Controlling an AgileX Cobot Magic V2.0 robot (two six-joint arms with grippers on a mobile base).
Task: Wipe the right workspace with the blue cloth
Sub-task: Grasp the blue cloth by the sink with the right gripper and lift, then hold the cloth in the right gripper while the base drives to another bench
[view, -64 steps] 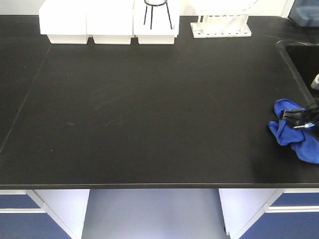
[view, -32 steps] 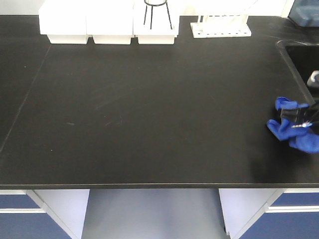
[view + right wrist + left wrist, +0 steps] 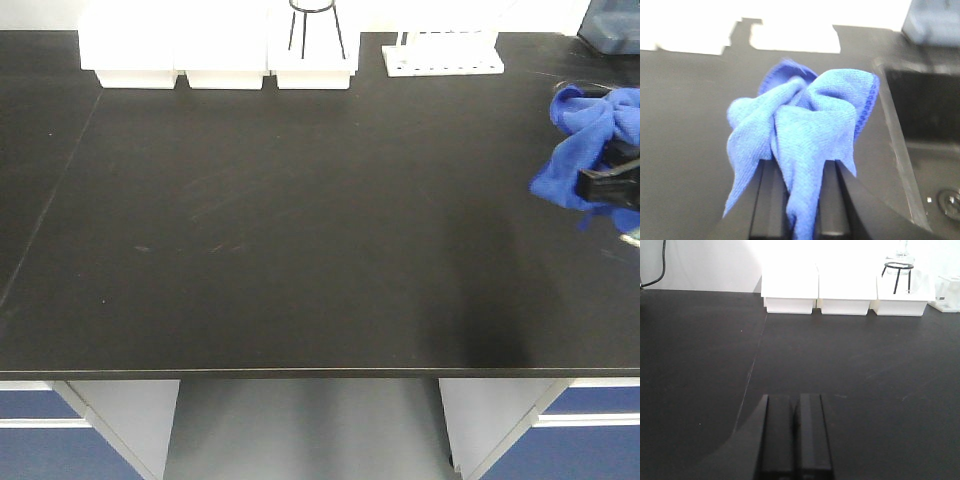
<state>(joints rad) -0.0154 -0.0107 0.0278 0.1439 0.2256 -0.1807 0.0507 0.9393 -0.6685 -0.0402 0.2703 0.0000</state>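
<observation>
Clamps the right gripper (image 3: 799, 215) on the bunched blue cloth (image 3: 805, 125), held off the benchtop (image 3: 300, 200) just left of the sink (image 3: 920, 120). Shows the left gripper (image 3: 795, 435) closed on nothing, well left of the sink. Seems to leave all the wiping to do: no wiping of the right workspace in view.

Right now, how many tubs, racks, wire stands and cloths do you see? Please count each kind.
Tubs: 3
Rack: 1
Wire stand: 1
Cloth: 1
Total: 6
</observation>
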